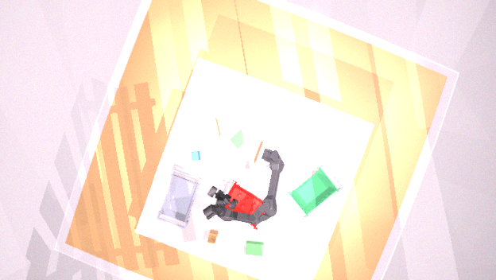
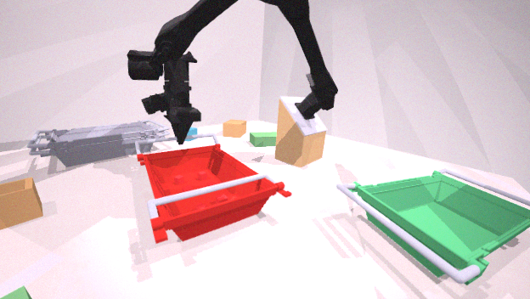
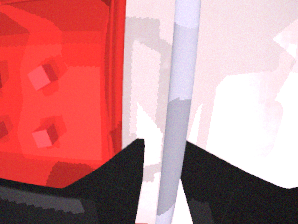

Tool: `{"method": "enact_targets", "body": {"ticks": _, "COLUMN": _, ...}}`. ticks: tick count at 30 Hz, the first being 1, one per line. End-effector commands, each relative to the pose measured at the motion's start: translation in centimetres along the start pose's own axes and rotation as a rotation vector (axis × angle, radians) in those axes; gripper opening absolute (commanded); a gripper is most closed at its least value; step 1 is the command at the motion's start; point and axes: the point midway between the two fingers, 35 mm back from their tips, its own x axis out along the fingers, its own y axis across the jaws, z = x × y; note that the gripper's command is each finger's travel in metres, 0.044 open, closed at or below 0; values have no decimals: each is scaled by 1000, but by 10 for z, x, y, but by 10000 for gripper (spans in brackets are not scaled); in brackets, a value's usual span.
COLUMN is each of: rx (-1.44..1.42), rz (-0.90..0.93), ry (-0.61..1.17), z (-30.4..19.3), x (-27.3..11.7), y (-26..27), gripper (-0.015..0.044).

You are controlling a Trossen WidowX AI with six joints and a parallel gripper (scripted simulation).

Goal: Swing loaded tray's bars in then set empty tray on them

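Note:
The red tray (image 1: 242, 199) (image 2: 225, 210) holds several small red blocks (image 2: 201, 174) (image 3: 41, 77). Its near wire bar (image 2: 208, 190) lies in across the top in the exterior view. Its far wire bar (image 2: 201, 136) (image 3: 184, 65) is swung out beyond the far end. My gripper (image 2: 181, 142) (image 3: 161, 147) points down at the far bar, fingers partly open. In the wrist view the bar runs between the fingertips, close to the right one; contact cannot be told. An empty green tray (image 1: 314, 192) (image 2: 446, 217) stands at the right, both bars out.
A grey tray (image 1: 179, 199) (image 2: 98, 144) with wire bars stands left of the red one. A wooden wedge block (image 2: 299, 146) stands behind. Small orange (image 1: 213, 236) (image 2: 234, 128), green (image 1: 254, 248) (image 2: 263, 138) and blue (image 1: 195, 155) (image 2: 192, 133) pieces lie around.

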Motion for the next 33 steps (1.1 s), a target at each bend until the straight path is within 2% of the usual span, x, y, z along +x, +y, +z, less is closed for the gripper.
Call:
{"method": "enact_targets", "body": {"ticks": 1, "rx": -6, "rz": 25, "ry": 1, "z": 1, "x": -2, "y": 19, "gripper": 90}}
{"method": "enact_targets", "body": {"ticks": 8, "rx": -5, "rz": 26, "ry": 2, "z": 1, "x": -1, "y": 37, "gripper": 90}}
{"method": "enact_targets", "body": {"ticks": 16, "rx": -5, "rz": 29, "ry": 3, "z": 1, "x": 19, "y": 62, "gripper": 90}}
{"method": "enact_targets", "body": {"ticks": 25, "rx": -5, "rz": 26, "ry": 2, "z": 2, "x": -25, "y": 55, "gripper": 90}}
{"method": "enact_targets", "body": {"ticks": 33, "rx": 0, "rz": 31, "ry": 0, "z": 2, "x": -19, "y": 56, "gripper": 90}}
